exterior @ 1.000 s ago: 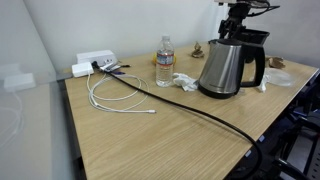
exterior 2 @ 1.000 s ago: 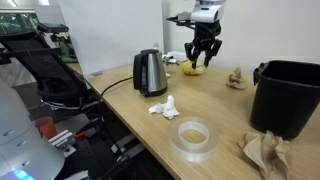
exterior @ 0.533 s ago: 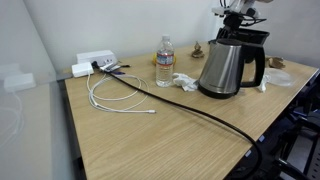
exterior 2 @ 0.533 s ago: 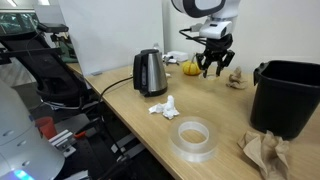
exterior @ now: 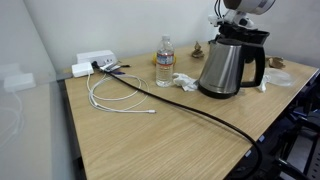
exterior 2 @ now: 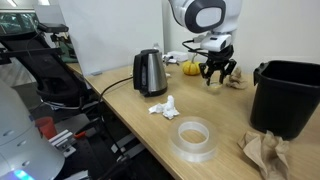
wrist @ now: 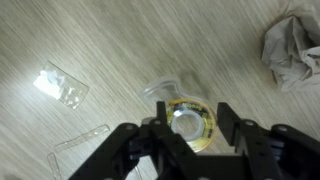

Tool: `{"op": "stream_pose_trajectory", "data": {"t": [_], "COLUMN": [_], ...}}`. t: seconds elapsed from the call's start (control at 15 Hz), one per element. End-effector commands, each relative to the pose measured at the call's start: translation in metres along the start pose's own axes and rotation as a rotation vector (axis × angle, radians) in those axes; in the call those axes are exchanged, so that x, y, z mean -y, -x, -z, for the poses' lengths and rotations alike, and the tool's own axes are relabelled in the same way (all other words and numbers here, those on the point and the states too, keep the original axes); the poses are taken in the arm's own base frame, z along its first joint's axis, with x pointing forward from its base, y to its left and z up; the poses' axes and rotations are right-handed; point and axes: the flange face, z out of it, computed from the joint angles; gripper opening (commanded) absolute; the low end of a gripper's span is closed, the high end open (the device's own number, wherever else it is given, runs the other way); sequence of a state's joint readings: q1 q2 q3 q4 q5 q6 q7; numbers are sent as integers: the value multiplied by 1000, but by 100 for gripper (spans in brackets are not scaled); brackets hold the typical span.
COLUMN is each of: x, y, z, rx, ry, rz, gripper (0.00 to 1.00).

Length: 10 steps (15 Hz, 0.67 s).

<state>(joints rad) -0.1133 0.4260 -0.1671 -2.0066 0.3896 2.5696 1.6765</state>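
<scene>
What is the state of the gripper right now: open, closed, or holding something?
The gripper: closed on a clear tape dispenser that looks yellowish inside in the wrist view.

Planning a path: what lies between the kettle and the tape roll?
A crumpled white tissue lies between the kettle and the tape roll, seen in an exterior view.

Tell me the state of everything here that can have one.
gripper: shut on the clear tape dispenser
kettle: upright
water bottle: upright, capped
white cable: loosely looped
tape roll: lying flat
black bin: upright, open top
white tissue: crumpled
</scene>
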Motion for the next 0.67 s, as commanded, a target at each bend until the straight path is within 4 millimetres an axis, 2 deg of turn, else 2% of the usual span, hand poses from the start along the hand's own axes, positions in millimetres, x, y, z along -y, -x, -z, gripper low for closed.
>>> {"op": "stream_pose_trajectory", "data": {"t": [0.0,0.07,0.13,0.33,0.6], "x": [5,5,5,6,2], "y": [2,2,3,6,10], "z": [0,0,2,4,14], "rx": [3,7,15,23,22], "ry": [-18,-13,-11,-9,0], "rz": [-1,2,2,14,28], "gripper": [54,62,79,97,100]}}
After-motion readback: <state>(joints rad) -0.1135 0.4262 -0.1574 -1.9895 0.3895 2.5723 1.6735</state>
